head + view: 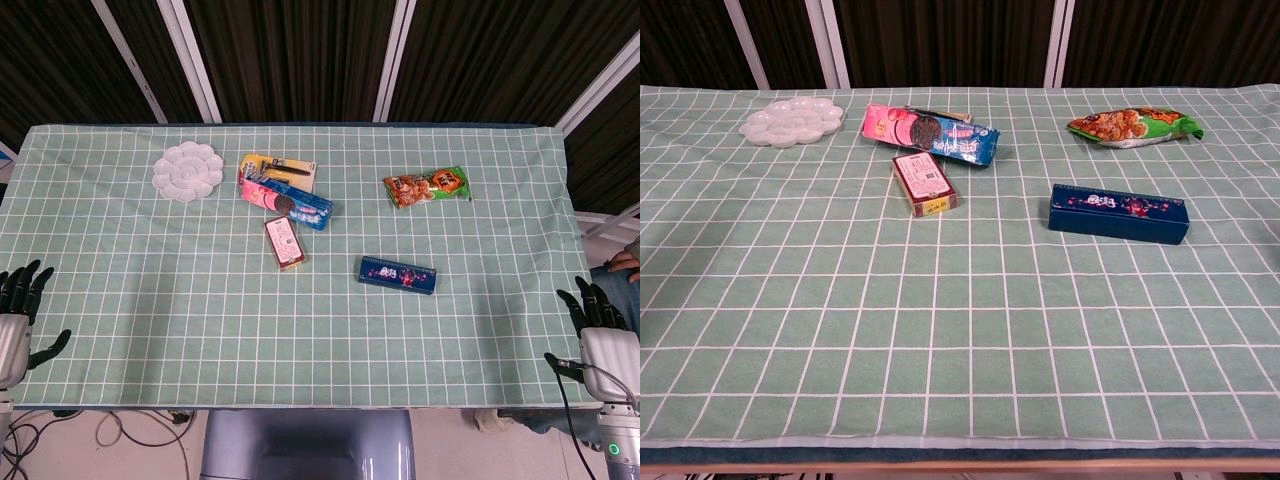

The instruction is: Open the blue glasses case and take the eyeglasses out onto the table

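A closed dark blue glasses case (398,274) (1118,212) with a small printed pattern lies flat right of the table's middle. No eyeglasses show. My left hand (20,318) hovers at the table's near left edge, fingers spread and holding nothing. My right hand (600,330) hovers at the near right edge, fingers likewise spread and empty. Both hands are far from the case and appear only in the head view.
A green-and-white checked cloth (180,300) covers the table. A white flower-shaped palette (188,171) lies at the back left, a blue cookie pack (290,200) and a small red box (284,242) near the middle, an orange-green snack bag (428,187) at the back right.
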Robot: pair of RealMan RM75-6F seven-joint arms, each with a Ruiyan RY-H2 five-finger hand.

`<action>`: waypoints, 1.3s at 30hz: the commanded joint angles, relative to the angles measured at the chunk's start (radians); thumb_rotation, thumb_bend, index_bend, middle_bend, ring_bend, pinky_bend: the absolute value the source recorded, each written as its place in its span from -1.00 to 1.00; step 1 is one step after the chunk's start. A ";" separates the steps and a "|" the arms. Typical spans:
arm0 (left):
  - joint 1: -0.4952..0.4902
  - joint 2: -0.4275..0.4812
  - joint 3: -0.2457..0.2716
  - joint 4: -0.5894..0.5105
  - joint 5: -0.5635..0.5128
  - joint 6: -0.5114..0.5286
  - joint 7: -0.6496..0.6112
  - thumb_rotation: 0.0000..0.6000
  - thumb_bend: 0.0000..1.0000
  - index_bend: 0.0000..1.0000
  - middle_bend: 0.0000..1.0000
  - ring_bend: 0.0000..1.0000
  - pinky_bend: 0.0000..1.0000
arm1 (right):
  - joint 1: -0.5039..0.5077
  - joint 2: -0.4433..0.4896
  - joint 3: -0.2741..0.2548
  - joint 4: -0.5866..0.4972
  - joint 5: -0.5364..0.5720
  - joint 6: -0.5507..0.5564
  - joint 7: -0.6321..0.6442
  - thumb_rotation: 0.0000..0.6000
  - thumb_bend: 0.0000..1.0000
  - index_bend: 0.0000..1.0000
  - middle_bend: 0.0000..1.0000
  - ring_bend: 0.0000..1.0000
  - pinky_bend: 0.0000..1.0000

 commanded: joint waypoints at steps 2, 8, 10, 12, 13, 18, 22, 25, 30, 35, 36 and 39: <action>0.002 0.004 0.004 -0.002 0.003 0.001 -0.002 1.00 -0.55 -0.86 -1.00 -1.00 -1.00 | 0.000 0.001 -0.001 -0.003 -0.001 -0.002 0.006 1.00 -0.71 -0.69 -0.99 -0.95 -0.57; 0.012 0.004 0.001 -0.004 -0.001 0.018 0.006 1.00 -0.55 -0.86 -1.00 -1.00 -1.00 | -0.003 0.015 -0.007 -0.020 -0.005 -0.007 0.027 1.00 -0.71 -0.70 -0.97 -0.95 -0.57; 0.011 0.004 0.000 -0.006 -0.006 0.015 0.008 1.00 -0.55 -0.86 -1.00 -1.00 -1.00 | -0.004 0.019 -0.006 -0.025 -0.006 -0.005 0.038 1.00 -0.71 -0.70 -0.92 -0.93 -0.57; 0.009 0.004 -0.002 -0.008 -0.012 0.009 0.009 1.00 -0.55 -0.86 -1.00 -1.00 -1.00 | -0.003 0.016 -0.002 -0.020 -0.012 0.001 0.055 1.00 -0.71 -0.70 -0.86 -0.89 -0.57; 0.008 0.004 -0.003 -0.009 -0.014 0.006 0.009 1.00 -0.55 -0.87 -1.00 -1.00 -1.00 | -0.002 0.012 -0.001 -0.013 -0.019 0.006 0.068 1.00 -0.71 -0.70 -0.85 -0.88 -0.57; 0.007 0.001 -0.003 -0.009 -0.009 0.010 0.011 1.00 -0.55 -0.86 -1.00 -1.00 -1.00 | -0.001 0.010 -0.008 -0.004 -0.032 0.002 0.104 1.00 -0.71 -0.70 -0.84 -0.88 -0.57; 0.013 0.004 -0.004 -0.010 -0.016 0.015 0.013 1.00 -0.55 -0.87 -1.00 -1.00 -1.00 | 0.000 0.019 -0.010 -0.012 -0.017 -0.016 0.089 1.00 -0.71 -0.70 -0.84 -0.88 -0.57; 0.013 0.006 -0.005 -0.014 -0.023 0.011 0.014 1.00 -0.55 -0.87 -1.00 -1.00 -1.00 | 0.002 0.030 -0.009 -0.017 -0.003 -0.030 0.097 1.00 -0.71 -0.70 -0.84 -0.88 -0.57; 0.010 0.004 -0.007 -0.022 -0.030 0.002 0.022 1.00 -0.50 -0.87 -1.00 -1.00 -1.00 | 0.033 0.085 0.009 -0.034 0.038 -0.112 0.192 1.00 -0.71 -0.65 -0.82 -0.88 -0.57; 0.011 0.002 -0.010 -0.029 -0.036 0.005 0.033 1.00 -0.50 -0.87 -1.00 -1.00 -1.00 | 0.104 0.195 0.043 -0.092 0.105 -0.251 0.182 1.00 -0.71 -0.59 -0.77 -0.88 -0.57; 0.011 0.002 -0.010 -0.030 -0.037 0.005 0.033 1.00 -0.50 -0.87 -1.00 -1.00 -1.00 | 0.123 0.218 0.050 -0.114 0.119 -0.286 0.180 1.00 -0.71 -0.58 -0.77 -0.88 -0.57; 0.011 0.002 -0.010 -0.032 -0.039 0.002 0.036 1.00 -0.50 -0.87 -1.00 -1.00 -1.00 | 0.189 0.281 0.071 -0.172 0.162 -0.407 0.192 1.00 -0.71 -0.57 -0.76 -0.88 -0.57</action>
